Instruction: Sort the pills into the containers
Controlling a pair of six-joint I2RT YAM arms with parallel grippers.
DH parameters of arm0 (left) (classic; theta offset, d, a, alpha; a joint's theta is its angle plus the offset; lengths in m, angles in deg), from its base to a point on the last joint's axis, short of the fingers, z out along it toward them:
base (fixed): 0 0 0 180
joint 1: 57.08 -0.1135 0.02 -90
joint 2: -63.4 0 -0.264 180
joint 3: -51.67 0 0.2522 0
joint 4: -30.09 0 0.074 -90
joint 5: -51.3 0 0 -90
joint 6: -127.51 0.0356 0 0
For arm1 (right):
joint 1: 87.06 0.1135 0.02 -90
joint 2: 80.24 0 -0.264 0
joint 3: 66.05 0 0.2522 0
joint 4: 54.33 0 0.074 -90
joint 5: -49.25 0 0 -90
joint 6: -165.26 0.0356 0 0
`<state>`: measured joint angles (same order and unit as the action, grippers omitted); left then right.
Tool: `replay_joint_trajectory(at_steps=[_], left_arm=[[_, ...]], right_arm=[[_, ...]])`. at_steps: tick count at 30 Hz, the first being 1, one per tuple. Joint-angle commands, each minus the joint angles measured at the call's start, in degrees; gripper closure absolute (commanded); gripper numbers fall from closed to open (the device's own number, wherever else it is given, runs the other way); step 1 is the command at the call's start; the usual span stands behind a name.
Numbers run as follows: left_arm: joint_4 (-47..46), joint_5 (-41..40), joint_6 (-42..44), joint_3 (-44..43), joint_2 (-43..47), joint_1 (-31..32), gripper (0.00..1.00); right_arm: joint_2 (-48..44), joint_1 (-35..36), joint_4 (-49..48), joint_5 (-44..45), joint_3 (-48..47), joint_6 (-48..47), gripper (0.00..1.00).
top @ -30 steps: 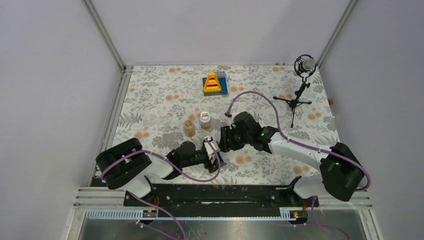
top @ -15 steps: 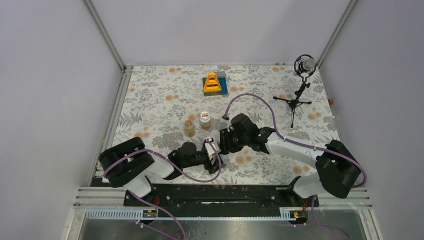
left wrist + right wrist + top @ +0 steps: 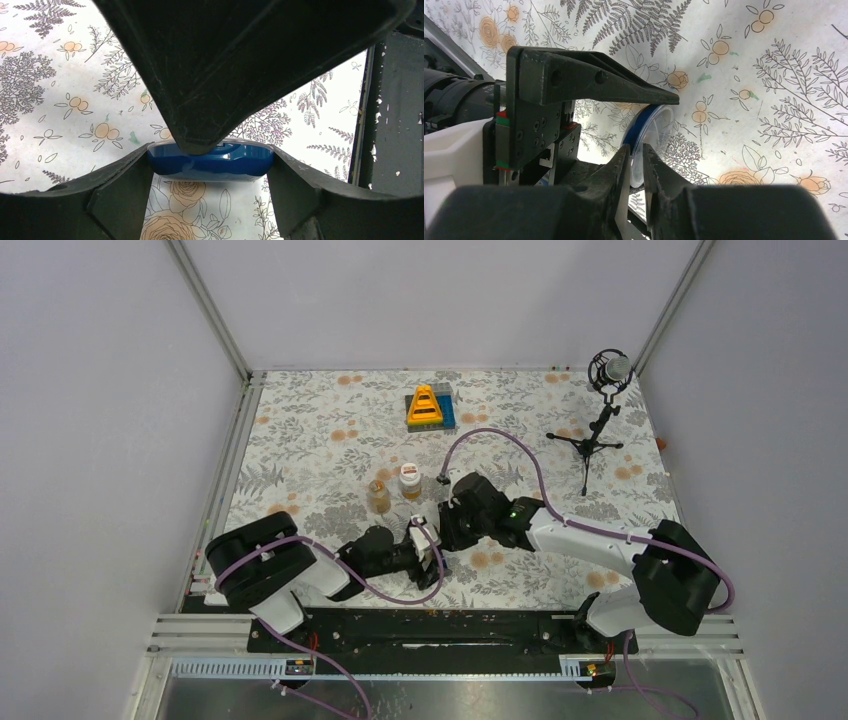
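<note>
The small round dark-blue dish [image 3: 210, 161] stands on edge above the table, with my left gripper [image 3: 210, 187] shut on it across its width. It carries a clear lid [image 3: 659, 131]. My right gripper [image 3: 636, 152] comes from the other side, and its narrow jaws pinch the dish's rim and lid edge. In the top view both grippers meet near the table's front centre, left gripper [image 3: 428, 552] and right gripper [image 3: 445, 530]. Behind them stand the amber bottle [image 3: 379, 496] and the white bottle [image 3: 409, 480]. I cannot see any pills.
A yellow triangular toy [image 3: 428, 406] on a grey-blue base sits at the back centre. A microphone on a tripod [image 3: 600, 420] stands at the back right. The black rail [image 3: 390, 110] at the table's near edge lies close to the left gripper.
My right arm has stayed beside the left gripper, and its jaws have narrowed onto the dish's rim. The left gripper still holds the dish in place.
</note>
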<state>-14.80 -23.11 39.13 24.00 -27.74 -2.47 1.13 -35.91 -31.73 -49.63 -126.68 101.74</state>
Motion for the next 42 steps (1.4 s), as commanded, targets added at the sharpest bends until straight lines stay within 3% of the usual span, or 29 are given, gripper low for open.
replay_joint_trajectory(at_steps=[1, 13, 21, 28, 33, 42], left_arm=[[-10.8, -1.9, -1.0, 1.7, -1.0, 0.1, 1.00], [-12.6, -4.0, -0.9, 3.6, -0.5, 0.1, 1.00], [-13.6, -4.1, -0.8, 3.5, -1.1, 0.1, 1.00], [-13.8, -3.9, -0.2, 4.0, 0.1, 0.2, 1.00], [-13.8, -3.5, 0.9, 4.5, 1.8, 0.2, 1.00], [-14.1, -2.7, 1.5, 4.7, 3.6, 0.4, 1.00]], right_arm=[[1.3, 1.3, 8.9, 8.5, -0.5, -3.9, 0.80], [-0.7, 2.6, 15.9, 17.0, -1.1, -7.6, 0.83], [-1.4, 2.6, 14.0, 11.7, -2.5, -3.9, 0.66], [-7.6, 2.6, 12.0, 9.1, -2.8, -1.0, 0.54], [-9.8, 2.5, 10.2, 6.5, -3.3, 0.2, 0.54], [-5.9, 2.5, 11.1, 6.7, -5.7, 0.0, 0.63]])
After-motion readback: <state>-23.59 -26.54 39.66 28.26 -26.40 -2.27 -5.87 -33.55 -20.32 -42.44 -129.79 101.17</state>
